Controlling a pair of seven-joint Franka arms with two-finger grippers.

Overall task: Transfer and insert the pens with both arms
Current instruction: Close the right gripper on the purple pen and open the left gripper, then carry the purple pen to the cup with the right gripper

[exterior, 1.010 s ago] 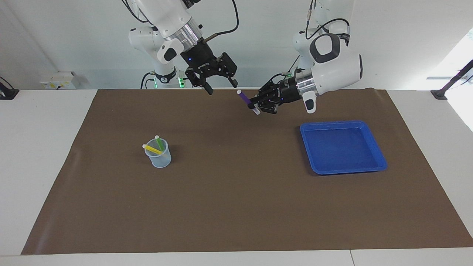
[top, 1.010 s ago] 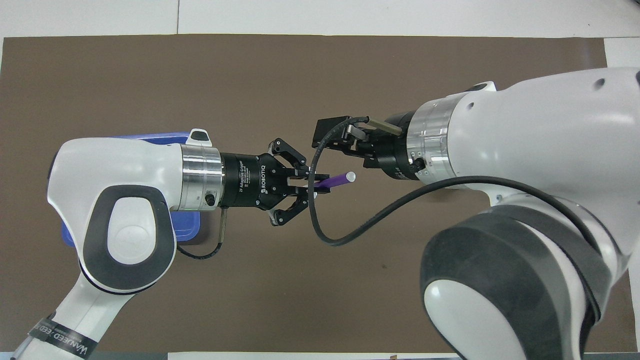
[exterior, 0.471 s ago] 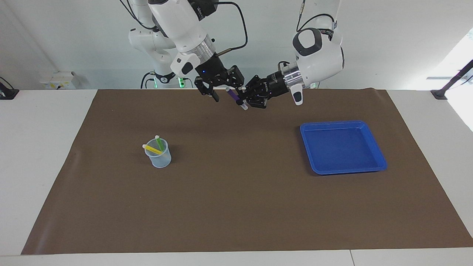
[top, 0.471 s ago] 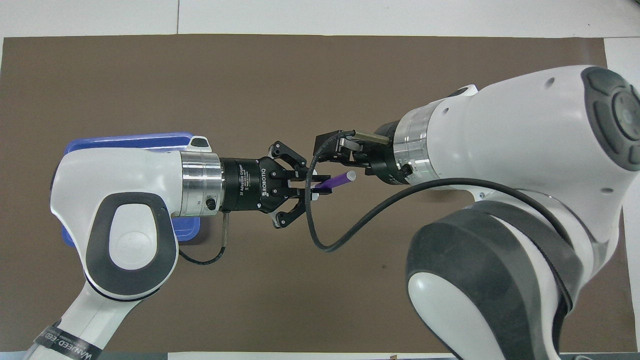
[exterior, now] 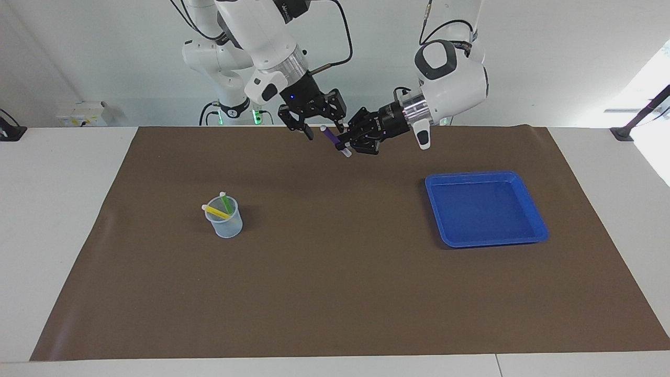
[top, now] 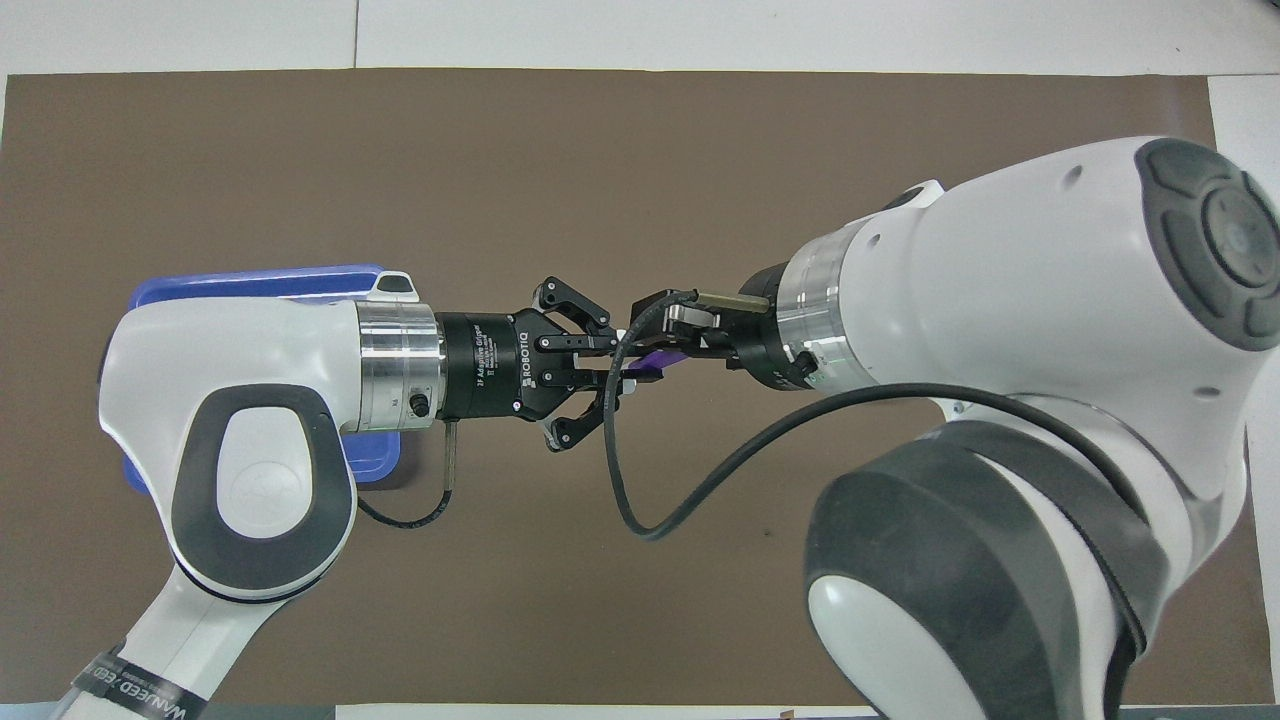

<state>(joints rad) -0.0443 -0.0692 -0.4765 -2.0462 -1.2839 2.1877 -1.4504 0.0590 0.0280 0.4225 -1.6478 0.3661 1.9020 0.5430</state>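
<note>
**Purple pen between two pincers**

Left pincer (exterior: 343, 145) clamps the slim purple pen (exterior: 331, 137), tilted, whitish tips, above the brown mat (exterior: 335, 293). Right pincer (exterior: 317, 127) straddles its upper end, fingers apart, seemingly not gripping.

Both arms meet in the air over the middle of the mat. The left arm reaches in level, wrist ring toward the centre, and its left gripper (exterior: 343, 141) (top: 625, 368) is clamped on the purple pen (exterior: 331, 137), which slants up toward the other arm. The right arm slopes down from above; the right gripper (exterior: 320, 128) points down with its two fingers standing apart, astride the pen's raised end
</note>
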